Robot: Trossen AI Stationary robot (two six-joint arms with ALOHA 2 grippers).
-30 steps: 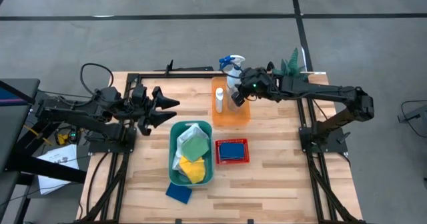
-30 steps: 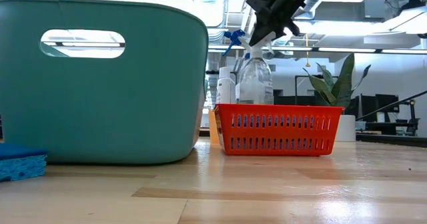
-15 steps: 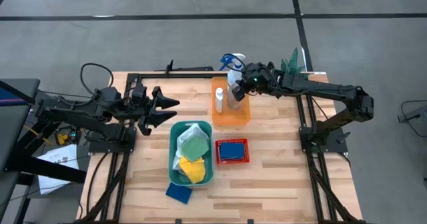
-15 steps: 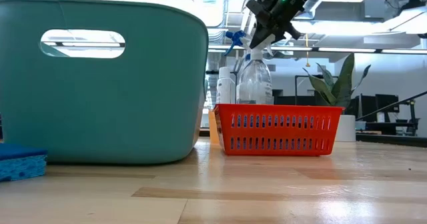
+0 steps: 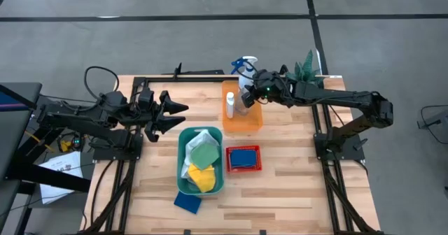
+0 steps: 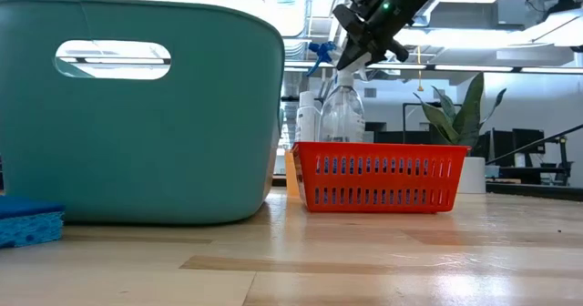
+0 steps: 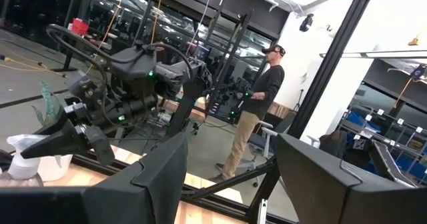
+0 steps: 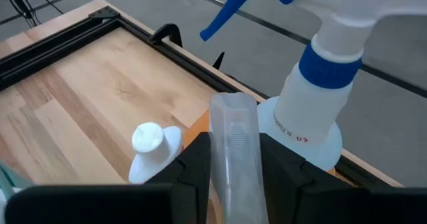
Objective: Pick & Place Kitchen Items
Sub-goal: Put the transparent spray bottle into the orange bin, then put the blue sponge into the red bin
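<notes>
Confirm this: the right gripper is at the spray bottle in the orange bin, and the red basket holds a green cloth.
Not quite. The red basket holds a blue sponge, as the high view shows. The rest stands: the right gripper is at the spray bottle in the orange bin.

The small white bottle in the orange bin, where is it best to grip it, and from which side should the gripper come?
Probably its upper body under the cap, from above. The small white bottle stands upright in the orange bin, and the spray bottle, with the right gripper at it, stands close beside, so a sideways approach looks crowded.
</notes>
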